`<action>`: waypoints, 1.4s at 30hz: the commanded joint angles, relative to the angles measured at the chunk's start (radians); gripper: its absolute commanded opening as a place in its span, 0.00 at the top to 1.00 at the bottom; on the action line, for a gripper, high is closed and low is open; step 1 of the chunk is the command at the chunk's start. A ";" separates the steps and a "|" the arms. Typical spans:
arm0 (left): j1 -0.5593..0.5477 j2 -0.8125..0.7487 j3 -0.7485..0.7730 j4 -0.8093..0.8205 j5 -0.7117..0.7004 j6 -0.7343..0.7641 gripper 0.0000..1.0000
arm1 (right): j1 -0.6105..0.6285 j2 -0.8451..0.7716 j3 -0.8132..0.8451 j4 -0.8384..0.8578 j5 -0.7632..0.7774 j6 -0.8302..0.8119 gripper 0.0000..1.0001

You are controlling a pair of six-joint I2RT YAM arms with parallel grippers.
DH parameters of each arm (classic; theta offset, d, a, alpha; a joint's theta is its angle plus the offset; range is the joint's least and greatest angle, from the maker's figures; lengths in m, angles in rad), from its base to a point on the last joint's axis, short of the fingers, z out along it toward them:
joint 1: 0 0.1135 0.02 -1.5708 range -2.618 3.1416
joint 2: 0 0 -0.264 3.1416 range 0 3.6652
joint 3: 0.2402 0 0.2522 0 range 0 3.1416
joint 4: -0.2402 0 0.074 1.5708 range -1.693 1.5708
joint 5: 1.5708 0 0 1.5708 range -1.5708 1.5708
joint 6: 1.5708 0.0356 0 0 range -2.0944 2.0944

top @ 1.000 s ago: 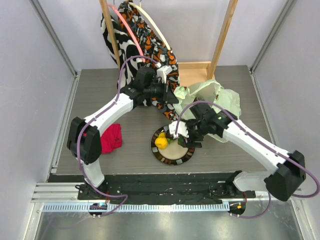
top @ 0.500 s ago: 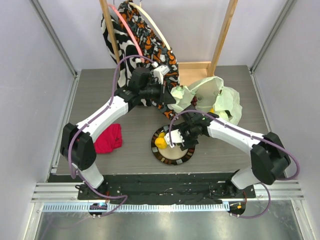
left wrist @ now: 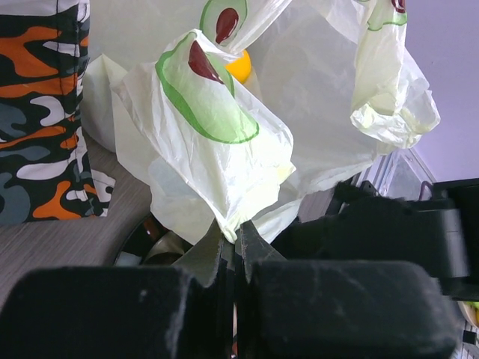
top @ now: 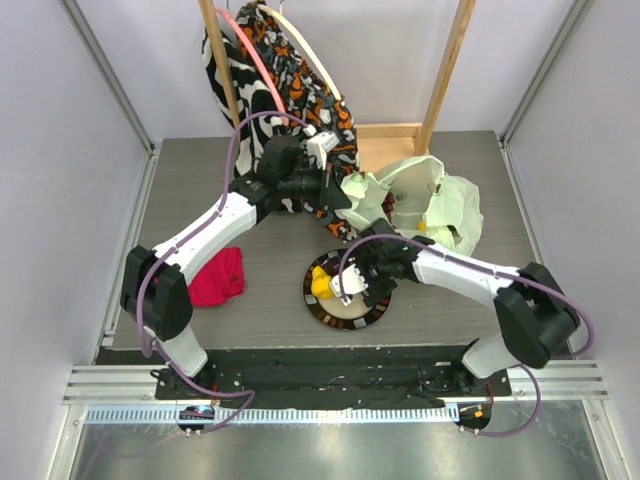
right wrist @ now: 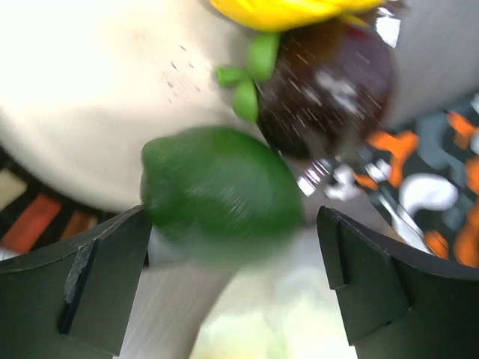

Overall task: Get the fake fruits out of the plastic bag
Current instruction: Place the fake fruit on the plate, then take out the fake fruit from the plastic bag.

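The counter (top: 200,200) carries the plastic bag (top: 450,205) at its far right, slumped open with its mouth towards the middle. The film looks thin, crinkly and very light. It should give no resistance and will fold or slide rather than stand, so a pinch of gathered film near the rim or a handle is the sensible hold. The left gripper (left wrist: 232,239) has just that: its jaws are pressed together on a bunched fold at the bag's near-left edge, holding it up.

Just in front of the bag sits a round plate (top: 335,322), with the right gripper (top: 352,283) low over it. Its jaws stand apart around a green fruit (right wrist: 217,191). There is a gap on one side, so nothing is clamped.

Beside the green fruit on the plate lie a dark purple-brown fruit (right wrist: 329,90) and a yellow bell pepper (top: 321,284). An orange-yellow fruit (left wrist: 238,66) shows inside the bag.

These fruits look hollow, hard and glossy. They are probably light but slippery and apt to roll, so a grip across the widest part, squarely centred, should serve best.
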 commanded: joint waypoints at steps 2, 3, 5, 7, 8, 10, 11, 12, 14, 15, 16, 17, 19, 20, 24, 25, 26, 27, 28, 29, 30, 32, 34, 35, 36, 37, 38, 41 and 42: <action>0.005 -0.035 -0.005 0.034 0.019 0.002 1.00 | -0.003 -0.248 0.041 -0.069 -0.052 0.076 0.00; 0.007 -0.034 -0.001 0.037 0.023 0.002 1.00 | -0.001 -0.286 0.056 -0.109 -0.061 0.111 0.00; 0.005 -0.031 0.001 0.040 0.026 0.000 1.00 | -0.001 -0.403 0.090 -0.112 -0.055 0.267 0.00; 0.005 -0.026 -0.001 0.049 0.029 -0.003 1.00 | -0.010 -0.474 0.096 -0.002 -0.019 0.489 0.00; 0.007 -0.025 -0.005 0.052 0.030 -0.004 1.00 | -0.012 -0.513 0.110 0.001 0.007 0.523 0.00; 0.005 -0.025 -0.015 0.059 0.035 -0.008 1.00 | -0.013 -0.541 0.112 0.001 0.034 0.565 0.02; 0.005 -0.026 -0.018 0.059 0.039 -0.009 1.00 | -0.016 -0.552 0.106 0.015 0.067 0.611 0.03; 0.007 -0.026 -0.021 0.062 0.044 -0.018 1.00 | -0.020 -0.548 0.104 0.021 0.086 0.638 0.05; 0.007 -0.031 -0.034 0.068 0.055 -0.029 1.00 | -0.055 -0.488 0.121 0.024 0.118 0.748 0.21; 0.005 -0.040 -0.039 0.074 0.065 -0.040 1.00 | -0.076 -0.457 0.130 0.021 0.117 0.786 0.26; 0.005 -0.048 -0.045 0.079 0.072 -0.046 1.00 | -0.102 -0.428 0.141 0.023 0.098 0.809 0.32; 0.005 -0.052 -0.054 0.080 0.079 -0.050 1.00 | -0.160 -0.399 0.161 0.021 0.083 0.830 0.41; 0.005 -0.072 -0.065 0.080 0.098 -0.055 1.00 | -0.206 -0.292 0.182 0.024 0.072 0.881 0.48; 0.007 -0.078 -0.074 0.080 0.101 -0.055 1.00 | -0.243 -0.247 0.210 0.026 0.077 0.896 0.51; 0.007 -0.104 -0.096 0.076 0.101 -0.044 1.00 | -0.332 -0.085 0.236 0.096 0.116 0.964 0.52; 0.007 -0.112 -0.097 0.074 0.098 -0.041 1.00 | -0.343 -0.065 0.241 0.105 0.142 0.964 0.52; 0.007 -0.114 -0.100 0.074 0.098 -0.037 1.00 | -0.357 -0.045 0.250 0.110 0.155 0.962 0.52; 0.005 -0.115 -0.108 0.072 0.095 -0.037 1.00 | -0.377 -0.020 0.254 0.109 0.170 0.962 0.48; 0.007 -0.118 -0.108 0.072 0.096 -0.037 1.00 | -0.389 0.015 0.259 0.110 0.229 0.970 0.43; 0.005 -0.120 -0.111 0.074 0.096 -0.035 1.00 | -0.401 0.035 0.259 0.124 0.245 0.979 0.36; 0.007 -0.120 -0.113 0.074 0.096 -0.035 1.00 | -0.421 0.051 0.261 0.129 0.271 0.985 0.24; 0.007 -0.121 -0.116 0.074 0.098 -0.032 1.00 | -0.441 0.078 0.250 0.164 0.320 1.002 0.15; 0.007 -0.121 -0.119 0.074 0.098 -0.031 1.00 | -0.464 0.095 0.242 0.197 0.339 1.008 0.11; 0.005 -0.120 -0.119 0.074 0.098 -0.031 1.00 | -0.469 0.103 0.244 0.202 0.344 1.011 0.11; 0.005 -0.120 -0.122 0.074 0.098 -0.032 1.00 | -0.480 0.112 0.242 0.207 0.347 1.015 0.11; 0.005 -0.118 -0.125 0.075 0.096 -0.032 1.00 | -0.483 0.129 0.242 0.219 0.351 1.016 0.11; 0.005 -0.117 -0.128 0.077 0.099 -0.037 1.00 | -0.486 0.140 0.241 0.227 0.362 1.016 0.10; 0.004 -0.112 -0.130 0.083 0.102 -0.040 1.00 | -0.489 0.175 0.233 0.241 0.386 1.001 0.05; 0.001 -0.114 -0.133 0.083 0.102 -0.041 1.00 | -0.490 0.184 0.228 0.242 0.394 0.993 0.04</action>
